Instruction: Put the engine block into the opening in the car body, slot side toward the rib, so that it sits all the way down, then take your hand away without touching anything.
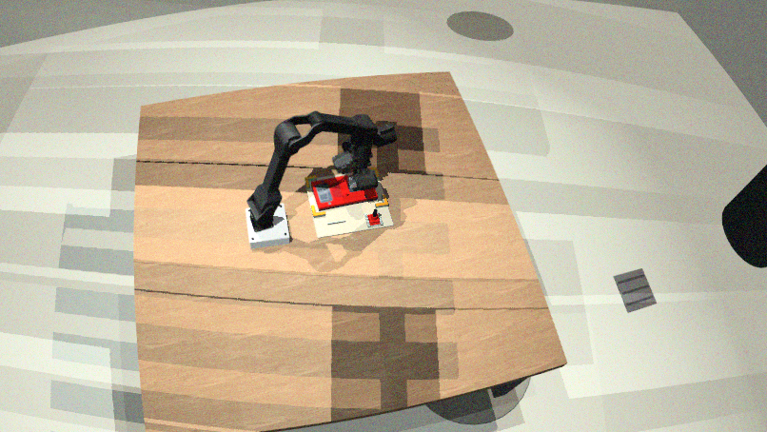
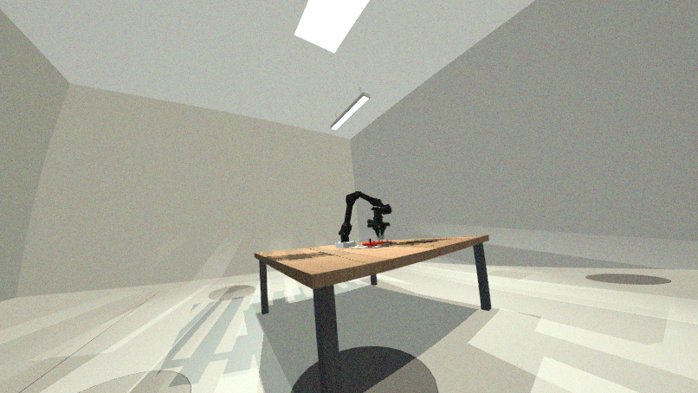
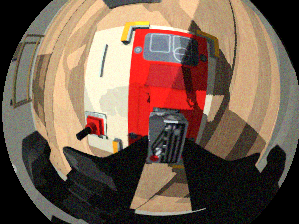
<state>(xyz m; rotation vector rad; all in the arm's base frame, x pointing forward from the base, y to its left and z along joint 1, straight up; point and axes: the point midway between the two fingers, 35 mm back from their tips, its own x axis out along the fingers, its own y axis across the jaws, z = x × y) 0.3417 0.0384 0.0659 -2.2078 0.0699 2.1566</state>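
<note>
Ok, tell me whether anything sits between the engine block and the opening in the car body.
Nothing visible does. The end effector is shut on the grey engine block, held over the near end of the red car body. The opening itself is hidden behind the block.

The arm (image 1: 279, 161) is matte black throughout, built of chunky rounded links. It stands on a square white base plate (image 1: 282, 236) with small dark screws at its corners.
</note>
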